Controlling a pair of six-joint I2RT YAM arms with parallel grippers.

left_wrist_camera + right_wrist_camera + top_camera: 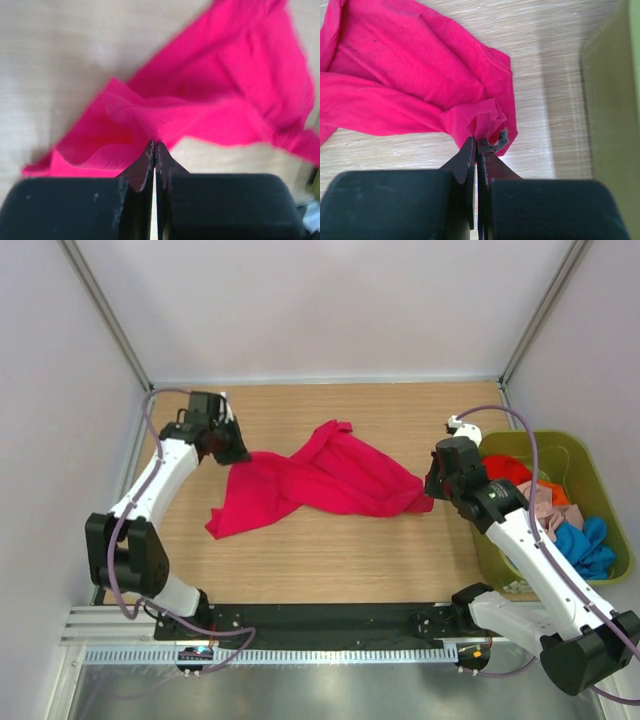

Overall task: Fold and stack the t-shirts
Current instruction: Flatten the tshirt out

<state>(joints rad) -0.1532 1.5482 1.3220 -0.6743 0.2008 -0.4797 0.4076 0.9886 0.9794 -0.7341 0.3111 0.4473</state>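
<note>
Slippage threatens: right end effector (479, 143) clamps a thin edge of the twisted red shirt (320, 480); stretching may free it

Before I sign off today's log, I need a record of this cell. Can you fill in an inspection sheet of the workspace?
Surface: wooden table, one shirt on it.
Job's things: red t-shirt crumpled, unfolded, mid-table; orange-red shirt, pink shirt and blue shirt heaped in the green tub.
Clutter: nothing seen.
Grippers: left gripper shut near the red t-shirt's left end; right gripper shut on its right end.
Cables: purple cable runs along each arm, off the cloth.
Surroundings: white walls, metal posts.
</note>
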